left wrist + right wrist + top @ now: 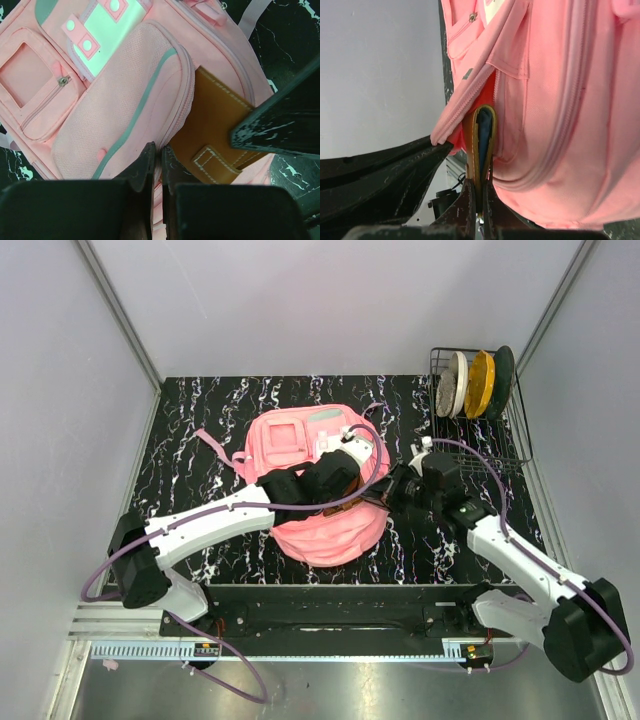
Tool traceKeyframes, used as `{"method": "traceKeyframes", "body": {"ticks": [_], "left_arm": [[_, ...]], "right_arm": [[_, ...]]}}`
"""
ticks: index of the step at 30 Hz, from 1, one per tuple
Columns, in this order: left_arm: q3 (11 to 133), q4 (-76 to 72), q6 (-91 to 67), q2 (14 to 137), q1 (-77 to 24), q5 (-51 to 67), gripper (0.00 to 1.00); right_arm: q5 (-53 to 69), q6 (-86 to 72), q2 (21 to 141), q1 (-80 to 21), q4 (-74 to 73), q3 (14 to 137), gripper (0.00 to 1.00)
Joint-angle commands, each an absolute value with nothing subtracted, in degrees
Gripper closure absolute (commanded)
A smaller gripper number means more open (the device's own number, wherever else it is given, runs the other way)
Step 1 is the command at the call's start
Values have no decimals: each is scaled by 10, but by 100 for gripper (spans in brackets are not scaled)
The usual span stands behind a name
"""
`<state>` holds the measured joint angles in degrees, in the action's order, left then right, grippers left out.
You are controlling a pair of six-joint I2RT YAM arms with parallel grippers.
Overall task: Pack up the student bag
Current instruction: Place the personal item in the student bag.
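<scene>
1. Nearest my overhead view, the left arm (200, 525) and right arm (520, 555) rise from the near edge and reach inward toward each other.
2. Pale grey walls (300, 300) close in the back and both sides.
3. I see a counter (190, 430) of black stone with white veining.
4. At mid-counter lies the student bag (285, 440), pink, front pockets up, with both hands at its right side.
5. At the far right corner stands a wire rack (500, 455) holding upright plates (455, 385): white, yellow and dark green.
6. My left hand (157, 150) is pinched together on the bag's fabric at the zip edge below the mint-striped pocket.
7. My right hand (479, 187) is clamped on a brown leather case (468, 140) with white stitching, and the case's far end sits inside the bag's opening, beneath that pocket.
</scene>
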<state>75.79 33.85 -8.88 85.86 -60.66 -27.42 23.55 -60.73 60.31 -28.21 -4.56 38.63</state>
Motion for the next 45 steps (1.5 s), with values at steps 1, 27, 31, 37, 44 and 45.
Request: {"method": "traceKeyframes", "body": {"ticks": [1,27,31,37,44,45], "left_arm": [[793,248,-111,817,-613,-253,100],[795,233,-129,786,-625,-237,100],[788,233,-133,782,-625,-246,100],[777,231,-140,781,-625,-252,100],[774,236,-145,787,-625,-255,76],[773,236,-145,787,-625,-251,66]], "right_arm": [[228,-632,648,-306,41,396,100],[109,-617,785,-340,111,456,71],[110,-598,755,-340,94,447,56],[34,-557,671,-340,3,442,41],[3,-552,603,-340,-72,404,41],[-11,-550,575,-340,-86,399,40]]}}
